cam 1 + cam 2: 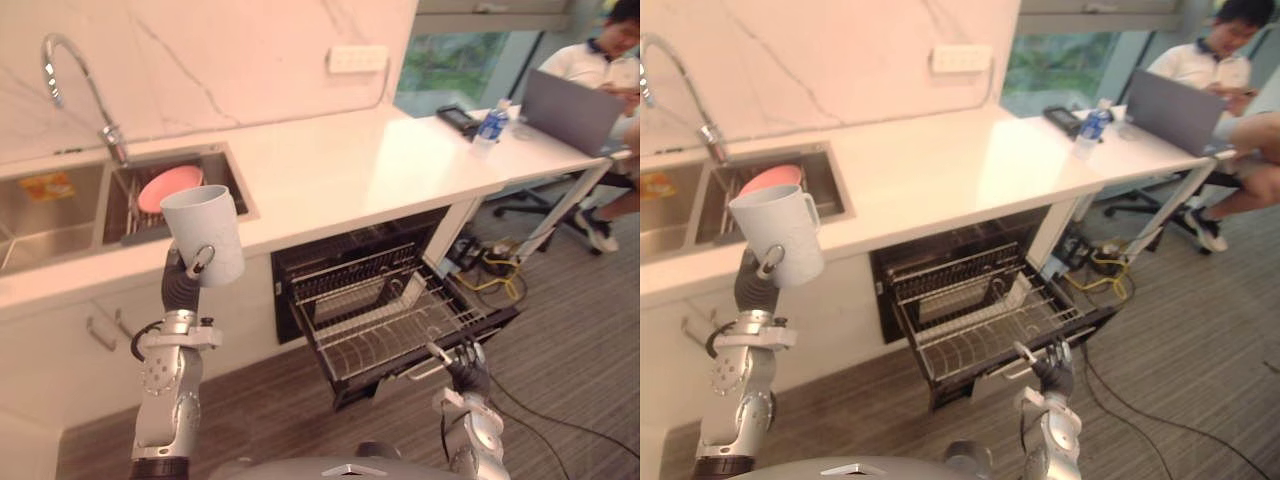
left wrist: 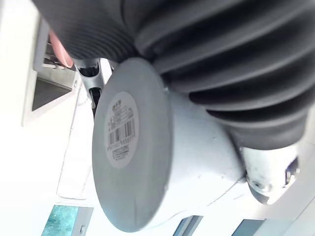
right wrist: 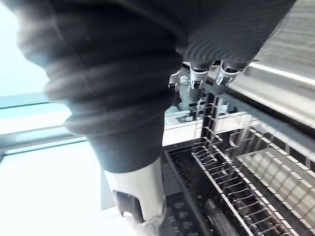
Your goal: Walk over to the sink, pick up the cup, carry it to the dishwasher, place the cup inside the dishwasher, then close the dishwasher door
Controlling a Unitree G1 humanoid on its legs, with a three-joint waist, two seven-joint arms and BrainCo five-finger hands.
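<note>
While the left hand (image 1: 184,280) grips the cup (image 1: 205,232) near the sink (image 1: 62,205), the right hand (image 1: 466,374) hangs open-fingered beside the rack (image 1: 400,330).

Upright cup (image 1: 782,232) in left hand (image 1: 769,262)

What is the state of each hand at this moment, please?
Left hand: closed on the white cup.
Right hand: open, fingers relaxed, holding nothing, near the dishwasher rack.

Both arms silver-grey, screw-ringed round joint on left arm (image 1: 160,375). Dark ribbed covers on left hand (image 1: 183,282), right hand (image 1: 467,377); silver dark-tipped fingers (image 3: 196,78).
</note>
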